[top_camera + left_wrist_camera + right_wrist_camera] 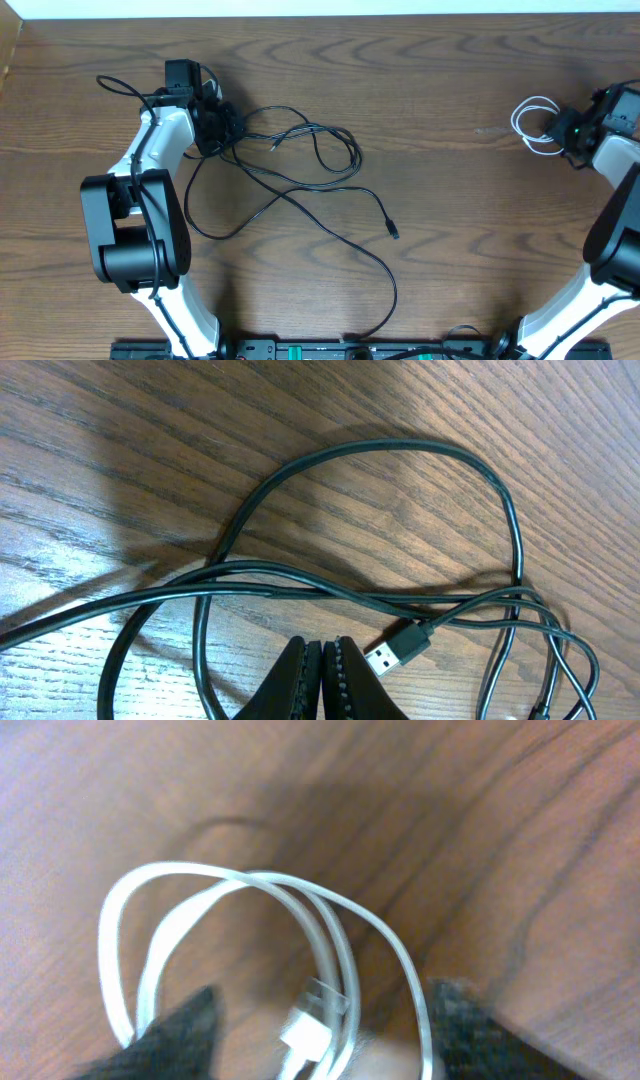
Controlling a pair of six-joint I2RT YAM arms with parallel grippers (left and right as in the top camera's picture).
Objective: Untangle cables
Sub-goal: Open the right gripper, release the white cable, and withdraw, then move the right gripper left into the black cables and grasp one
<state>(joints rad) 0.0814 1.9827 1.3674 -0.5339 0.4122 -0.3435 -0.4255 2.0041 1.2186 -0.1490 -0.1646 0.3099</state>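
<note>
Wooden table (450,200). Black cables (300,195) sprawled in loose loops over table's left half. White cable (535,125) coiled at table's far right. Left claw (322,675) at table's far left, pressed together. Right claw (330,1030) at table's far right, spread apart around white coil. USB plug (397,650) flat on table.

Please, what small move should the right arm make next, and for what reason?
Probably lift the right gripper straight up and away from the white cable. Its jaws stand apart on either side of the coil without clamping it, and the coil already lies far from the black cables, so this cable seems to need no further handling.
</note>
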